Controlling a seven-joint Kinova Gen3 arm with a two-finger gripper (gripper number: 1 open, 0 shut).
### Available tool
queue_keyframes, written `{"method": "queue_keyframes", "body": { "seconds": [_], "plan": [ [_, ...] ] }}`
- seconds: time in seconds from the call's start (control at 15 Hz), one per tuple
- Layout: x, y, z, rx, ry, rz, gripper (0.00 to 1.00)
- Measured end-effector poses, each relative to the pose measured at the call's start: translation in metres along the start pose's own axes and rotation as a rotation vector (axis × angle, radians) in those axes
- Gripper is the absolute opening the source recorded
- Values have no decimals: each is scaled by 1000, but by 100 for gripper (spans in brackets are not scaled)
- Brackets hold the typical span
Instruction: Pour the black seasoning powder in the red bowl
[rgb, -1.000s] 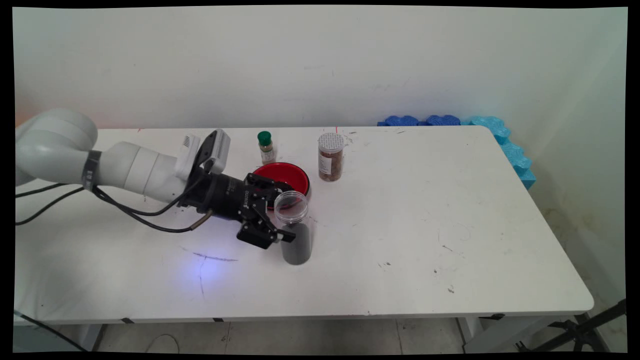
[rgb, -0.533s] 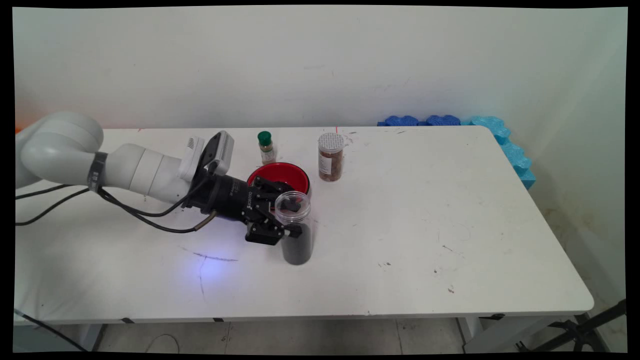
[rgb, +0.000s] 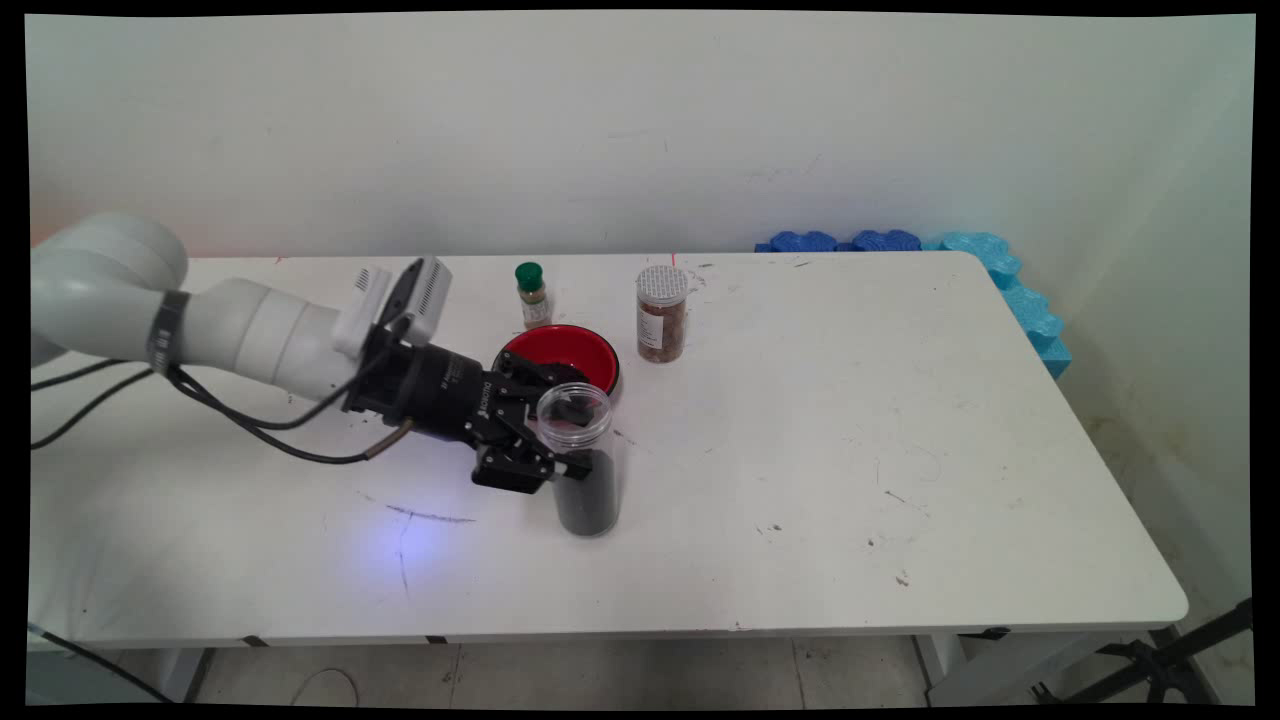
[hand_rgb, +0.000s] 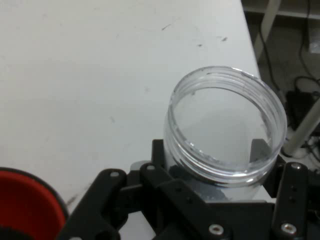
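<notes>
The gripper (rgb: 562, 440) clamps the open clear jar (rgb: 583, 460) (lower half filled with dark contents) near its top, standing on the white table (rgb: 900, 420). The red bowl (rgb: 560, 356) sits just behind. Risk: the jar looks slightly tilted; a sideways pull could tip it and spill contents.

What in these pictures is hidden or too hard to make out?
- Red bowl: main view, its near rim is behind the gripper; hand view, cut off by the bottom left corner.
- Clear jar: main view, its dark contents cannot be identified; hand view, its lower half is behind the black linkage.
- Green-capped bottle, spice jar: labels too small to read.
</notes>
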Motion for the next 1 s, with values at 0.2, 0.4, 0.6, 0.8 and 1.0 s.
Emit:
{"method": "queue_keyframes", "body": {
  "seconds": [0.2,0.4,0.6,0.8,1.0],
  "plan": [
    [14,4,-16,-30,23,-5,0],
    [34,6,-34,-42,46,-17,0],
    [55,6,-55,-50,66,-45,0],
    [73,4,-77,-59,66,-95,0],
    [89,-4,-96,-48,63,-175,0]
  ]
}}
